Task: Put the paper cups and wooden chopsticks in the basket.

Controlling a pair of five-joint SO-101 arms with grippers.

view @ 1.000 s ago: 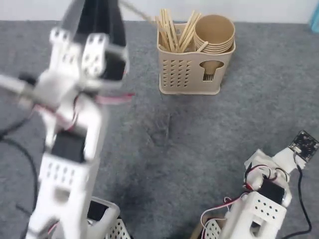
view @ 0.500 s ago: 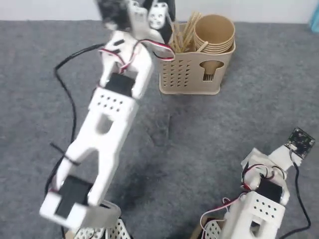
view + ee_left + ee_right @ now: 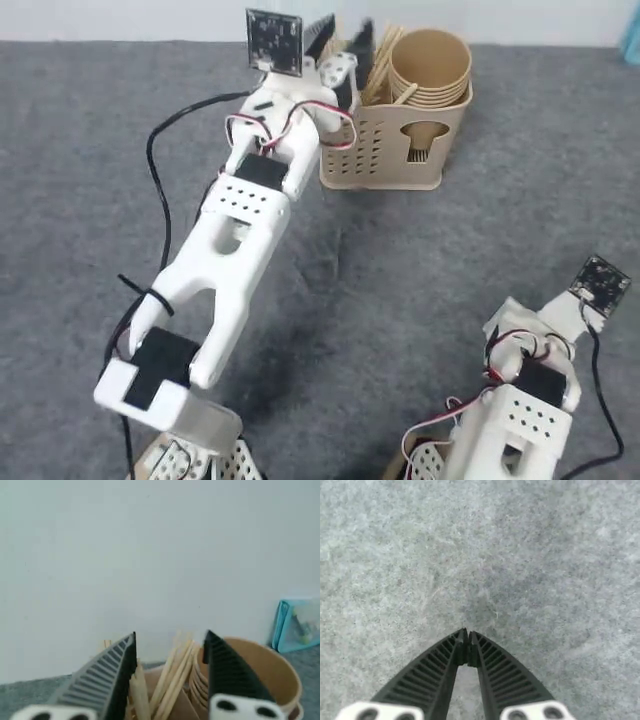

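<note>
A beige perforated basket (image 3: 385, 140) stands at the back of the grey mat. It holds a stack of paper cups (image 3: 432, 65) on its right side and a bundle of wooden chopsticks (image 3: 375, 62) on its left. My left gripper (image 3: 342, 40) hovers open just above the chopstick side, nothing between its fingers. In the left wrist view the open left gripper (image 3: 170, 641) frames the chopsticks (image 3: 172, 672) and the paper cups (image 3: 260, 672). My right gripper (image 3: 468, 632) is shut and empty, pointing down at bare mat near the front right.
The right arm's base (image 3: 520, 400) sits folded at the front right corner. A light blue box (image 3: 297, 622) stands behind the basket to the right. A white wall runs along the back edge of the mat (image 3: 420, 260).
The left arm swung from the near left down and back to the basket, and its gripper now hangs over the chopsticks. The right arm stayed put.
</note>
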